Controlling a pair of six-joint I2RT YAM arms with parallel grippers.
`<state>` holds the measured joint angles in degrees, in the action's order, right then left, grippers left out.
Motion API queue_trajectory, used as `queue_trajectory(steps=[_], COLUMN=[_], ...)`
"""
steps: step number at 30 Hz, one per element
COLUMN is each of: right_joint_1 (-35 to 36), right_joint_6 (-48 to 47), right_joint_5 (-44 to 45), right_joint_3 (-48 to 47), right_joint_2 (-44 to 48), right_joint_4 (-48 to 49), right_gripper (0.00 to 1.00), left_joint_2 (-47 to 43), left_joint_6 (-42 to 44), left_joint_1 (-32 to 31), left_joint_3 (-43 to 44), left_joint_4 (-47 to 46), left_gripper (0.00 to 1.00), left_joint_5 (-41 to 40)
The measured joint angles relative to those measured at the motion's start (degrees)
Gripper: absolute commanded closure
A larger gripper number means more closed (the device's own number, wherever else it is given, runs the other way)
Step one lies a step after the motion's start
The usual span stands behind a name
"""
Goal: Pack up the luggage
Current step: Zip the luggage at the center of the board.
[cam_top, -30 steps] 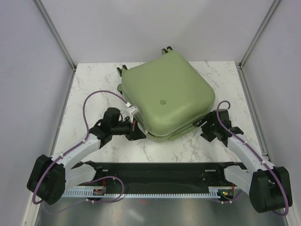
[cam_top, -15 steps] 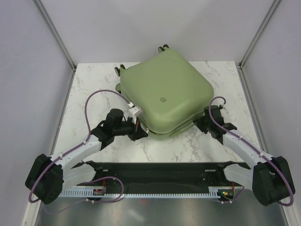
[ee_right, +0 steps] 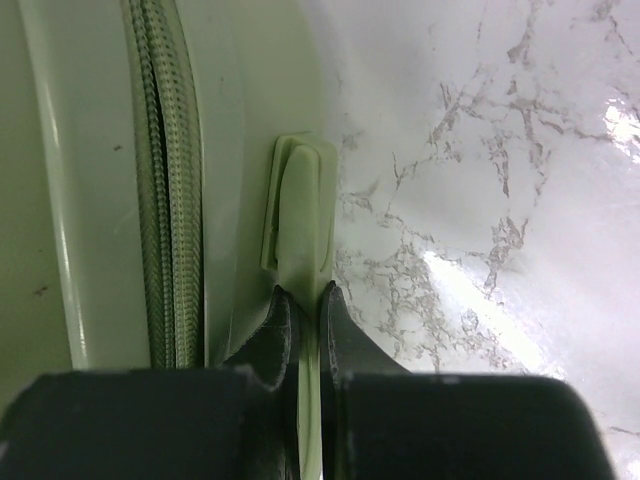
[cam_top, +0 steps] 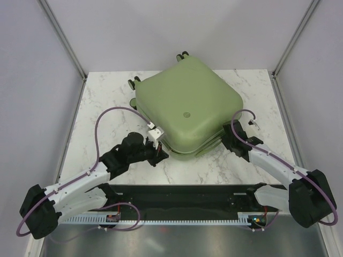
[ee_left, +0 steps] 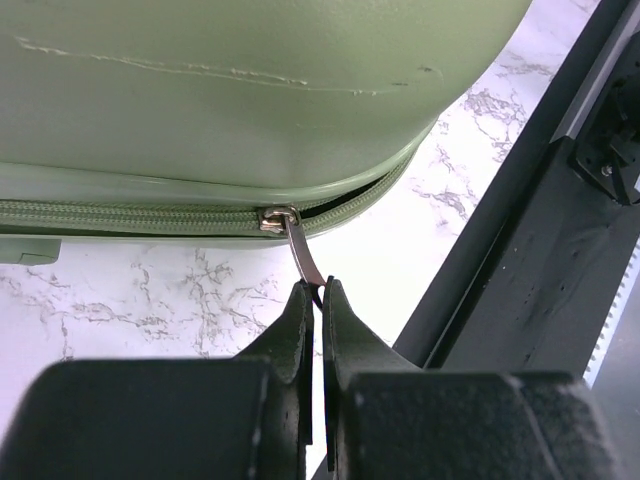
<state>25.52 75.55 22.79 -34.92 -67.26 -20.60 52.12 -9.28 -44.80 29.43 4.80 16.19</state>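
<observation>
Black and closed tight, our left gripper [ee_left: 318, 292] pinches the zipper pull [ee_left: 307, 252] — our right gripper [ee_right: 308, 297] clamps the handle [ee_right: 300, 200]. Beyond them the luggage [cam_top: 187, 107] lies flat on the marble table [cam_top: 102, 101] — wheels [cam_top: 184, 55] at its far end.

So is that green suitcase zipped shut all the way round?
No: in the left wrist view the zipper slider sits partway along the luggage, and the seam to its right gapes open.
</observation>
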Motion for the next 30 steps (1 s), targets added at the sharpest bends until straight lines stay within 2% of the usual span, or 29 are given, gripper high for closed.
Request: queue_trajectory(steps=[9,17,22,26,30], right_joint_1=[2.1,3.13,4.17,5.84,8.33], right_joint_6=[2.73,3.61,4.76,6.86,9.07], right_joint_5=[4.33,8.33,8.24,7.61,7.43], right_joint_3=[-2.8,-3.15,-3.13,-3.13,-3.13], right_joint_2=[-3.1,-4.11,-4.07,-4.09,-4.72], right_joint_4=[-2.95,-2.75,-2.51,-1.84,-0.79], right_gripper=[1.0,1.0,1.0,1.0,1.0], left_joint_2=[0.2,2.58,2.78,3.28,3.37], left_joint_6=[0.35,1.64,1.22,-0.13,-1.14], left_joint_1=[-4.28,-10.6,-16.79,-14.86,-10.23], left_joint_3=[0.31,2.67,5.01,5.2,5.18], left_joint_4=[0.26,1.86,-2.16,-4.87,-6.12], left_gripper=[0.98,0.98,0.98,0.98,0.98], left_joint_5=[-2.84,-5.22,1.97,1.97,2.14])
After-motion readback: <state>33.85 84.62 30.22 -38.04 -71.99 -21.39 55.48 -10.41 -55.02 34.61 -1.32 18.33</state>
